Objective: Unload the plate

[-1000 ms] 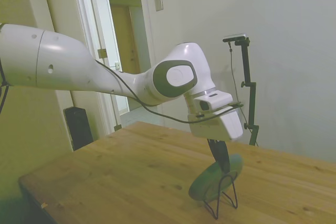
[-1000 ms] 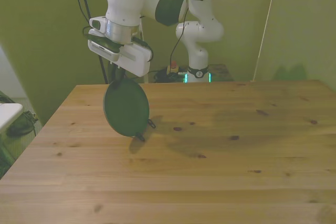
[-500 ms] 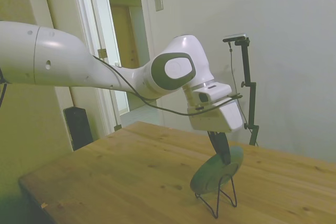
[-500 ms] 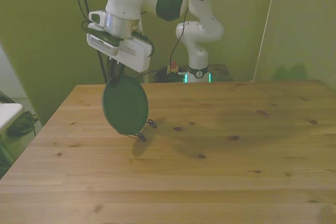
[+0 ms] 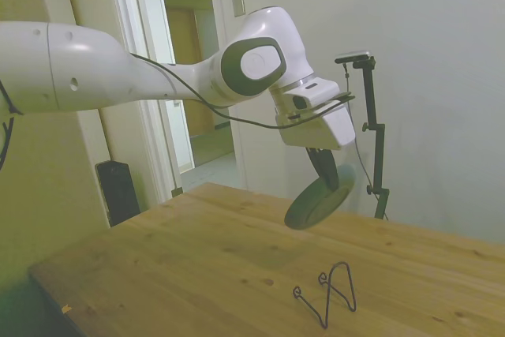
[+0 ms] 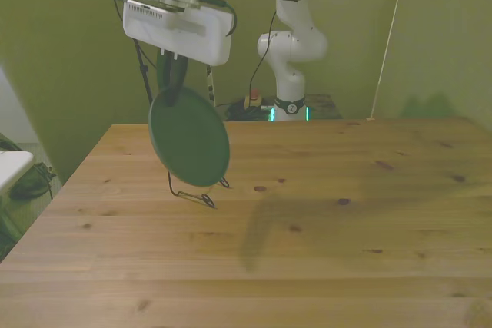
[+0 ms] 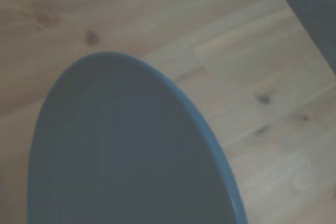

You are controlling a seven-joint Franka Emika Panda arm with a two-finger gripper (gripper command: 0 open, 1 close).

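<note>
No text, label, brand, number or sign can be read in any of the three views; nothing legible stands on the arm, the walls or the worktop.

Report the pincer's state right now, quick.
Pincer: shut on the plate, gripping it at the upper rim and holding it tilted in the air, clear above the wire stand.
</note>
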